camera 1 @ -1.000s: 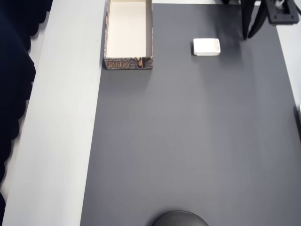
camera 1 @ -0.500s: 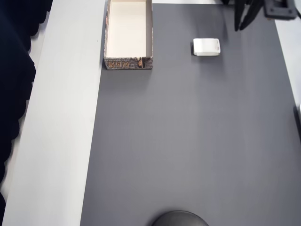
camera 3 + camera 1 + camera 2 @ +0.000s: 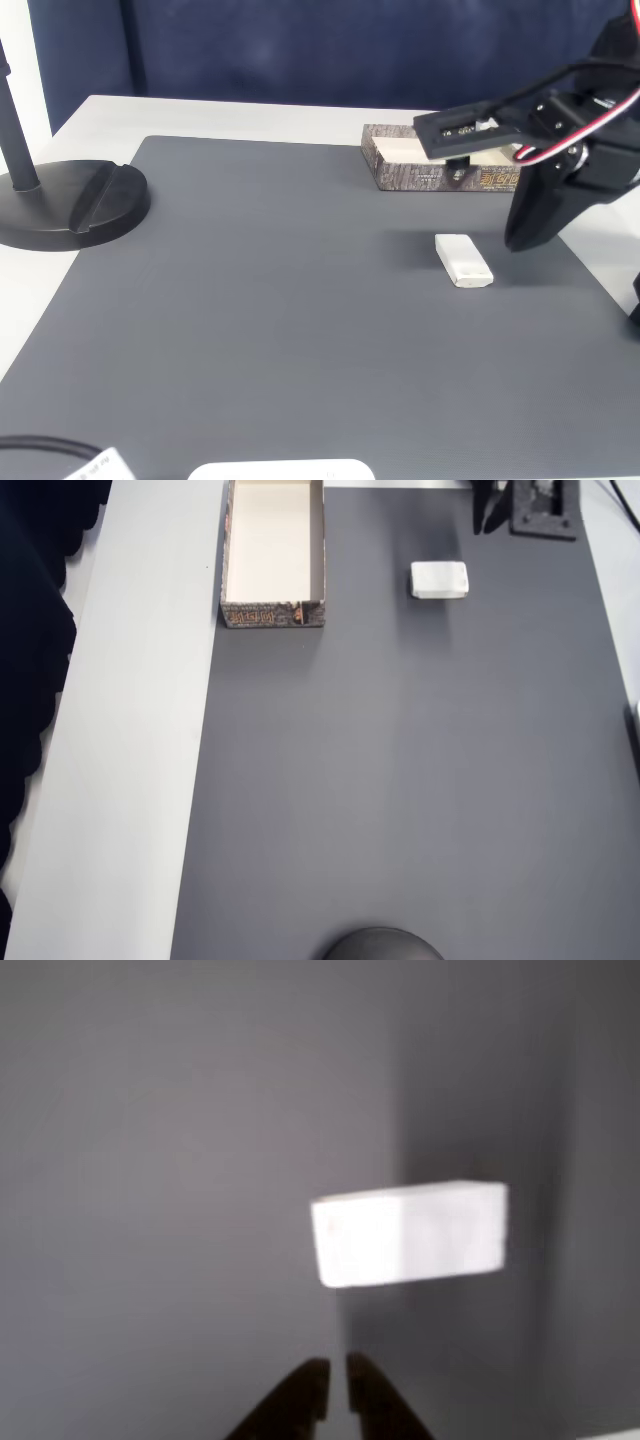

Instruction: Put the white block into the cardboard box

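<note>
Grey mat (image 3: pixel 280 320) nearest, bare; farther on, white block (image 3: pixel 463 260) flat on it, well apart from cardboard box (image 3: pixel 440 170) at the far edge. Gripper (image 3: pixel 330 1392) raised beside the block, fingers nearly together, holding nothing. Risk: descending without opening wider, pushing the block aside instead of straddling it

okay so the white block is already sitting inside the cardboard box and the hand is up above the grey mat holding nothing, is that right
Not quite. The white block is not in the cardboard box; it lies on the grey mat, apart from the box, to its right in the overhead view, and the box's cream inside is bare. The rest holds: the hand is above the mat holding nothing, its fingers nearly together in the wrist view.
</note>
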### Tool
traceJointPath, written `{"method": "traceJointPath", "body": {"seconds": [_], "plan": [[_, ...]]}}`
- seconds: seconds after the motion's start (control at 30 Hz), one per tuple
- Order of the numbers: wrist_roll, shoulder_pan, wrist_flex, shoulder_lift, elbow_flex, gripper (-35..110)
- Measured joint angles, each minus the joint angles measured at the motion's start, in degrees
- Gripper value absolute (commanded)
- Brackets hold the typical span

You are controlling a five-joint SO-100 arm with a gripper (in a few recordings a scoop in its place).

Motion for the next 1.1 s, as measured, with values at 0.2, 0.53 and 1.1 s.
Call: {"method": "traceJointPath", "body": {"seconds": [0.2,0.53,1.1], "plan": [[4.57,5.19,0.00,-4.39,-1.32,-2],[11.78,10.02,-1.76,-13.71,-7.21,-2],[12.92,8.26,-5.10,-26.28,-15.12,-2]]}}
